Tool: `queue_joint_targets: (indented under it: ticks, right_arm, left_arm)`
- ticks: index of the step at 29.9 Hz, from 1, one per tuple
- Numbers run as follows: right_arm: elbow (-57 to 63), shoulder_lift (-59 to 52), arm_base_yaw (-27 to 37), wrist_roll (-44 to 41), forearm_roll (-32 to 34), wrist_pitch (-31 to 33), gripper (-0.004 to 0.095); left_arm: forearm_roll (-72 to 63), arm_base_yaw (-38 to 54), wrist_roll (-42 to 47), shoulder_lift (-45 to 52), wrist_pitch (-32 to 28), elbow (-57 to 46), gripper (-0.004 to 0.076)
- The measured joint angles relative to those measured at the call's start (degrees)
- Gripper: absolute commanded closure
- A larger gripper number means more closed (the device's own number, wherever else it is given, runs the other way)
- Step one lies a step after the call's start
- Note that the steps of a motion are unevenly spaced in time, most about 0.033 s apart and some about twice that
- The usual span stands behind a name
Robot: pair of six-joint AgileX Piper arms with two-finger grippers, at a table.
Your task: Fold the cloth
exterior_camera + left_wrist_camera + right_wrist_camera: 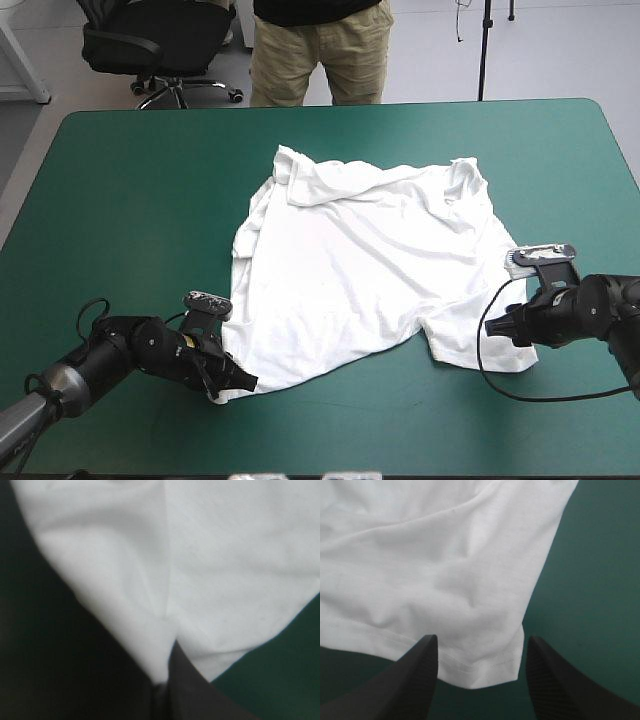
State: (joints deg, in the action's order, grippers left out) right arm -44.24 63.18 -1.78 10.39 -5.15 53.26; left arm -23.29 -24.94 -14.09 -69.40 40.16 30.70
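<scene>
While the white, short-sleeved fabric T-shirt [365, 265] is spread mostly flat at the middle of the table [130, 180] with the teal-green cover, both arms are seen low over that table. The cloth is wrinkled, and its edge toward the table's far side is folded over on itself. Toward the table's near left corner, the left gripper [236, 381], made of two broad black fins, is clamped on a corner of the shirt. In its wrist view the fingers [187, 690] are pressed together with white fabric pinched between them. Toward the table's right edge, the right gripper [497, 325] is held with its fingers [417, 680] standing apart. A stitched hem corner of the shirt is seen lying between them.
</scene>
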Motion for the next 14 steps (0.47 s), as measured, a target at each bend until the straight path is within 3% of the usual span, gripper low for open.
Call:
queue_joint_targets:
  ticks: [11, 13, 14]
  right_arm:
    - [5.4, 10.0, 0.0, -3.8, 2.4, -7.8, 0.0414]
    - [5.3, 11.6, 0.0, -3.9, 2.6, -7.7, 0.0521]
    - [5.2, 12.1, 0.0, -3.8, 2.6, -7.6, 0.0637]
  left_arm:
    - [1.3, 0.0, 1.5, 0.0, 0.0, 0.0, 0.0741]
    - [1.4, -0.1, 1.7, 0.0, 0.0, 0.0, 0.0741]
    - [1.4, -0.1, 1.7, 0.0, -0.1, 0.0, 0.0741]
